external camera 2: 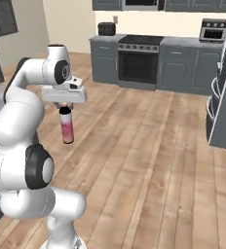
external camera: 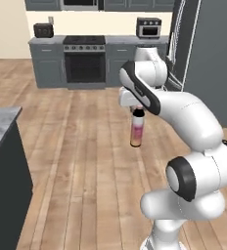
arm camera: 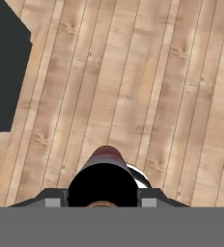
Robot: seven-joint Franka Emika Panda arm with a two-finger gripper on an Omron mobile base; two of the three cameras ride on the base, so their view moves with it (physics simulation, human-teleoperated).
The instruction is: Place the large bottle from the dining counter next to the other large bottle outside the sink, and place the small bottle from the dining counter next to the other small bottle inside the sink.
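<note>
A bottle (external camera: 137,129) with a dark cap and a pink-to-orange body hangs upright in mid-air over the wooden floor, and my gripper (external camera: 138,108) is shut on its cap from above. From the other side, the gripper (external camera 2: 65,107) and the bottle (external camera 2: 66,129) hang left of centre. Looking straight down in the hand view, the bottle's dark cap (arm camera: 103,183) sits between the fingers of the gripper (arm camera: 103,201). Whether this is the large or the small bottle I cannot tell. The sink is out of view.
A grey-topped dark counter (external camera: 0,122) juts in at the left; its dark side (arm camera: 5,72) lies to the left of the bottle. Along the far wall stand an oven (external camera: 84,58), a toaster (external camera: 43,30) and a microwave (external camera: 148,28). A tall fridge (external camera: 203,53) is at the right.
</note>
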